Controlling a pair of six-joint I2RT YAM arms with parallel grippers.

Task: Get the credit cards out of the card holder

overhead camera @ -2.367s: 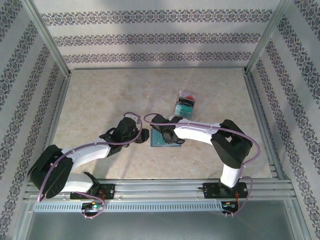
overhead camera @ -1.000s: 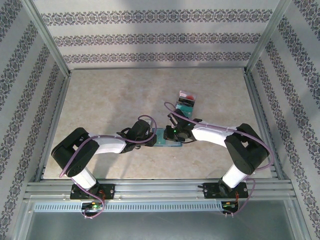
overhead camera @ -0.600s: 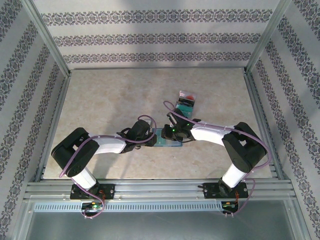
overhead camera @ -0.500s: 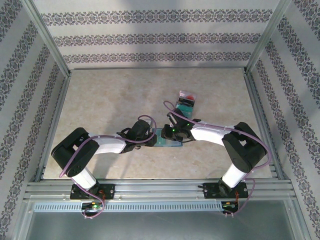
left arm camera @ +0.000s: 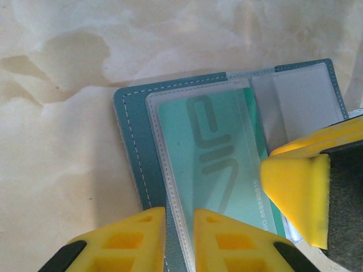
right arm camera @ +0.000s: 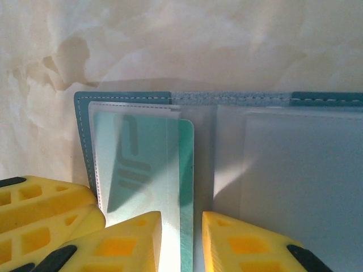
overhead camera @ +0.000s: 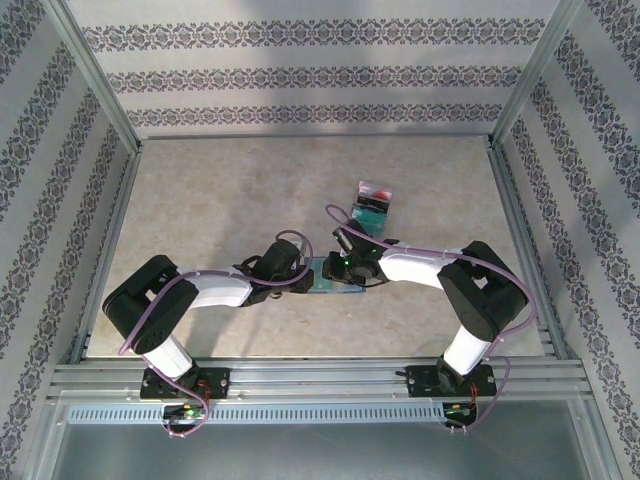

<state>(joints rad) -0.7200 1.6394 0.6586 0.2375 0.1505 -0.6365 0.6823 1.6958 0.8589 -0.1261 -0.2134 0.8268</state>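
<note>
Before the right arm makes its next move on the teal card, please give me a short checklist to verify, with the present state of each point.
1. The card holder lies open and flat on the table: ok.
2. The teal card is out of its clear pocket: not ok, it is mostly inside.
3. The right gripper is lined up on the card's free edge: ok, the jaws stand apart on either side of it.
4. The left gripper pins the holder: cannot tell, the contact is not visible.
5. The loose cards lie apart from the holder: ok.
</note>
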